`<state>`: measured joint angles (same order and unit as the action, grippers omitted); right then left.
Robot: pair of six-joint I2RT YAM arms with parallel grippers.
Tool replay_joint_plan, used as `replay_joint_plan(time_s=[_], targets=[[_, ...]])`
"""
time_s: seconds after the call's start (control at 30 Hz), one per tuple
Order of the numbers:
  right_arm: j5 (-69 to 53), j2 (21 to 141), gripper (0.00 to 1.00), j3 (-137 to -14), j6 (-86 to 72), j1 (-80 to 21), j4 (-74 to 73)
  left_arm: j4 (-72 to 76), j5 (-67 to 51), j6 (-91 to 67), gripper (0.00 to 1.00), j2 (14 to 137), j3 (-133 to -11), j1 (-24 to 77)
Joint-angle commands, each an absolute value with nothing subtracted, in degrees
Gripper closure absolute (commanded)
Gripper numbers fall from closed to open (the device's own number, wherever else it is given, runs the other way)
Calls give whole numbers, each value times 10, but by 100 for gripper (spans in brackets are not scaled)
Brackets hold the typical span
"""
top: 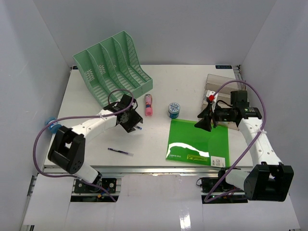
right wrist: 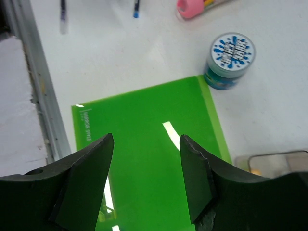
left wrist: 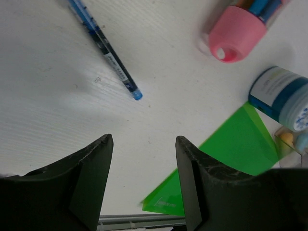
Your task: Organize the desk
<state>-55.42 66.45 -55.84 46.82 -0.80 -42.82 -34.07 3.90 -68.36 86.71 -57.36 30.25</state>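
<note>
Desk surface point(top: 192, 82) lies under both arms and looks messy. Left claw point(left wrist: 144, 144) and right claw point(right wrist: 147, 142) are spread wide and hold nothing. Little looks put away yet. Lying loose are one pen point(left wrist: 108, 53), a second pen point(top: 120, 151), one pink case point(left wrist: 236, 31), one jar point(right wrist: 230, 57) and one green folder point(right wrist: 154, 159). One rack point(top: 113, 65) and one clear box point(top: 219, 86) wait at the back.
</note>
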Motion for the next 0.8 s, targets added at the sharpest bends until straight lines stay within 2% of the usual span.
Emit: replay_joint_plan(time_s=[0.0,0.63,0.77], targets=[[-647,659,36,-530,444,-7,-412,-426,64,-716,41,902,-637,296],[-666,644,35,-497,455,-7,-409,-476,104,-727,47,1048,-726,287],[-669,642,35,-495,455,-7,-409,-476,107,-723,55,1065,-724,278]])
